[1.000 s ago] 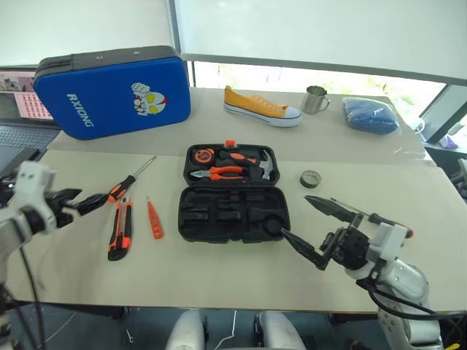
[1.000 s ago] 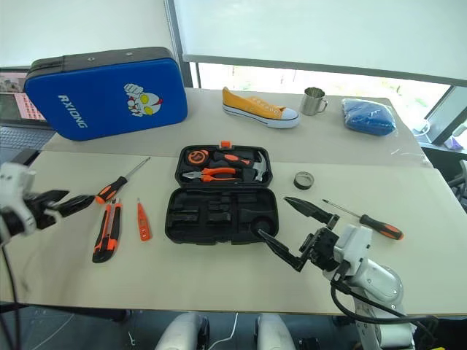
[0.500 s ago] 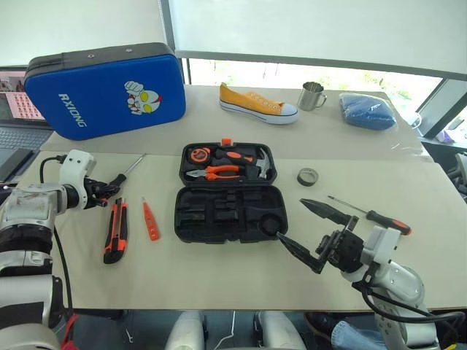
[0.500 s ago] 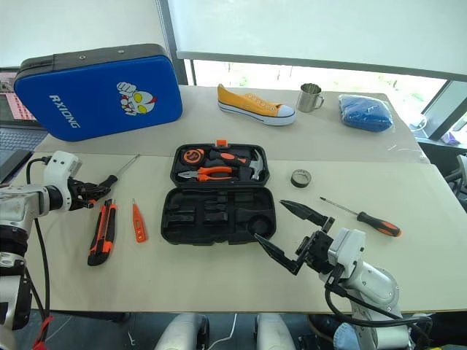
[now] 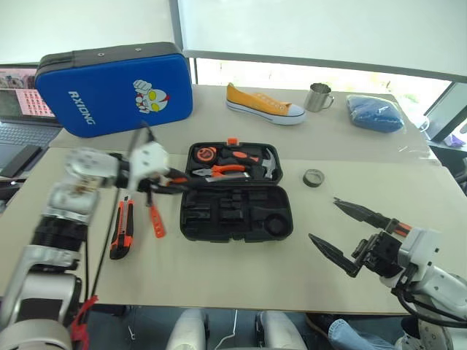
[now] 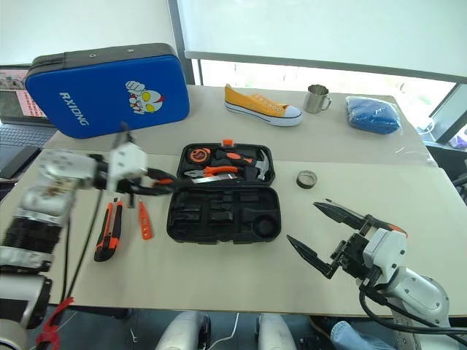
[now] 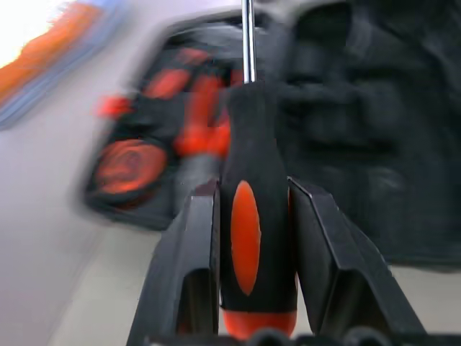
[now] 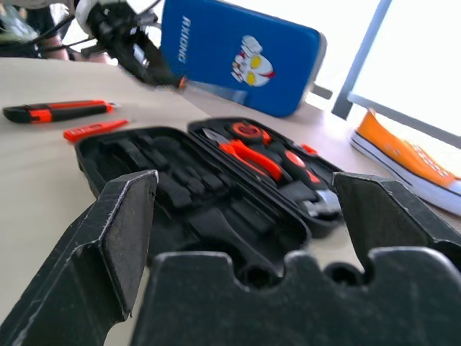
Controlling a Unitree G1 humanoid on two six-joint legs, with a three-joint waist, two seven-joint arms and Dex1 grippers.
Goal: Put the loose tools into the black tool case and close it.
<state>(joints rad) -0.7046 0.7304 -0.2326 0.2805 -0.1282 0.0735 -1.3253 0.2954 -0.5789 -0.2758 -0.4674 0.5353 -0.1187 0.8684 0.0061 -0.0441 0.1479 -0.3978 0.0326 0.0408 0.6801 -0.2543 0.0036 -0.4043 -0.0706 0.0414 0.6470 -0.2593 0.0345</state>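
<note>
Gripping claw, left (image 7: 252,238): pinching glossy orange-and-black screwdriver (image 7: 251,209), steel shaft pointing toward case (image 5: 235,211)
Case: black, moulded slots, open
Right claw (image 5: 349,232): spread

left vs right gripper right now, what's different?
The left gripper is shut on a screwdriver, its handle clamped between the fingers; the right gripper is open wide and empty. The left gripper hangs just left of the open black tool case; the right gripper hangs off the case's right front corner, apart from it. Both have two black fingers and are off the table.
</note>
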